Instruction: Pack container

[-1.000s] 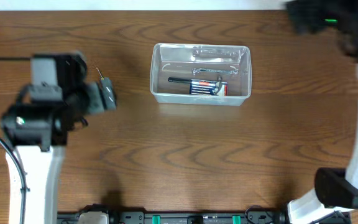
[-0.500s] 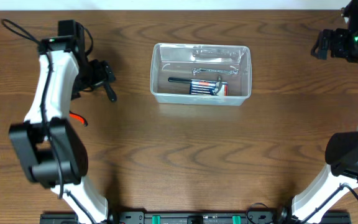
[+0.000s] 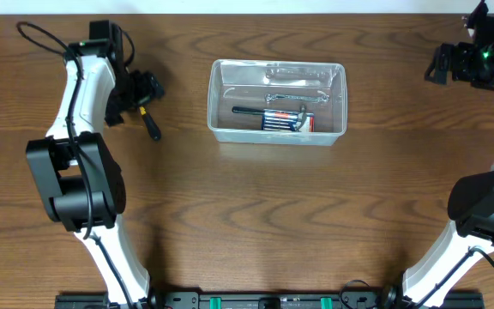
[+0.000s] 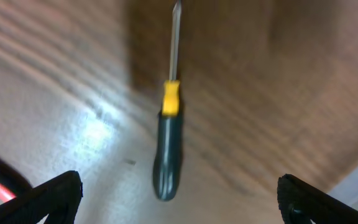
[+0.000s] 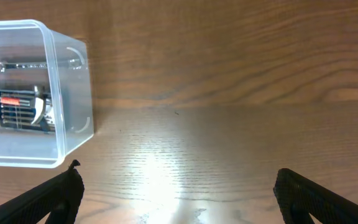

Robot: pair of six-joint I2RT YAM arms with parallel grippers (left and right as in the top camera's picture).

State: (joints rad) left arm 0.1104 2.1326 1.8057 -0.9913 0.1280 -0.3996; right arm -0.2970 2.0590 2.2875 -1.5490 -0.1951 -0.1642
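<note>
The container (image 3: 273, 135), clear and with a few tools (image 3: 273, 116) lying in it, sat well apart from both grippers. It was off to the right of the left gripper (image 3: 141, 93) and far to the left of the right gripper (image 3: 454, 63), whose wrist view caught only its near end and the tools there. One of two loose items, a screwdriver (image 4: 168, 149), lay on the table (image 3: 256, 215) just ahead of the left gripper, between its spread fingers (image 4: 55, 193). Its handle was nearest the wrist and its blade pointed straight away, so its long axis crossed the jaws' closing line. Both grippers stood wide apart, holding nothing. The left arm was plainly nearer, and a descent onto the handle looked the likely next move.
</note>
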